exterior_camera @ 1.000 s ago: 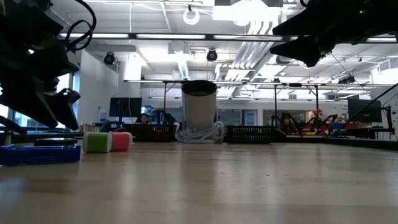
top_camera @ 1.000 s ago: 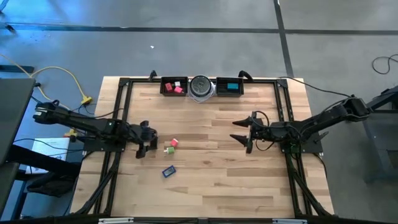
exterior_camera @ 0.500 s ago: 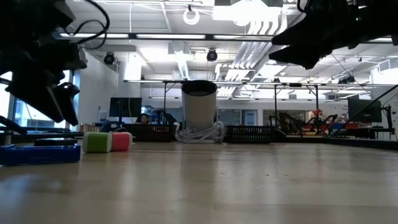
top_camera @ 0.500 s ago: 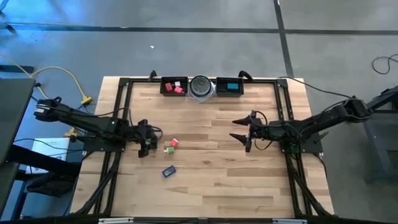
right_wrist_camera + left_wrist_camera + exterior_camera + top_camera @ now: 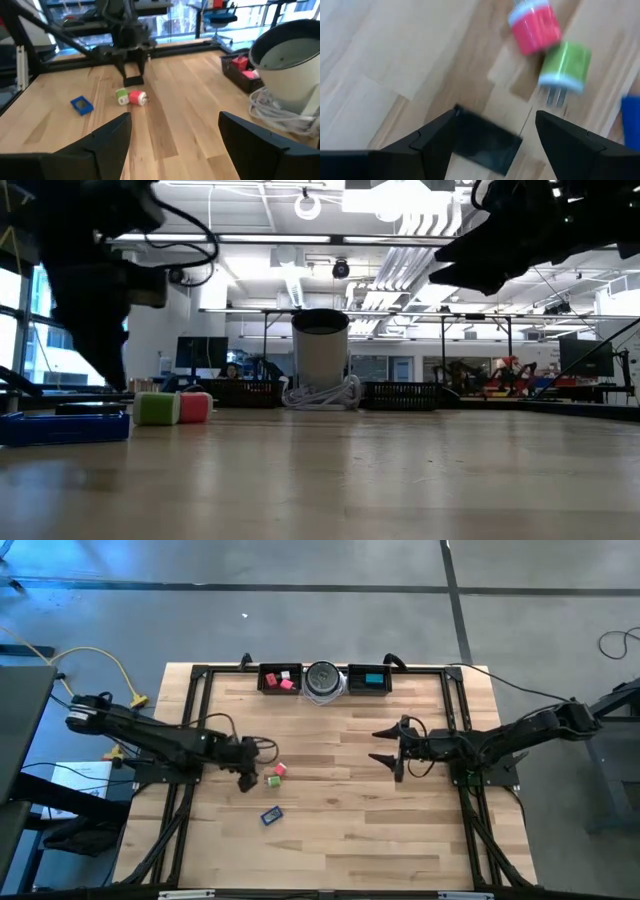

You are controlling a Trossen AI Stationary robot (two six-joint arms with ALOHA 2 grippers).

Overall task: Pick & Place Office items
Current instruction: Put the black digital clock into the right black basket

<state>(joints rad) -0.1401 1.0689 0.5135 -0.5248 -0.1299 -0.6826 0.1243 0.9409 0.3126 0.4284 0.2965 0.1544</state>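
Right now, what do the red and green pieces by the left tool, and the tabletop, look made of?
Red piece and green piece: likely glossy plastic, with shiny highlights and pale end caps; the green one shows metal-looking prongs. Tabletop: light wood planks with visible grain and seams, satin finish.

Blue flat piece (image 5: 632,122) edge-cropped

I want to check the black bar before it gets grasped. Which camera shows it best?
The left wrist view: the black bar lies flat between the left gripper's open fingers. The right wrist view shows it small under that gripper; the high view hides it beneath the arm; in the low view I cannot pick it out.
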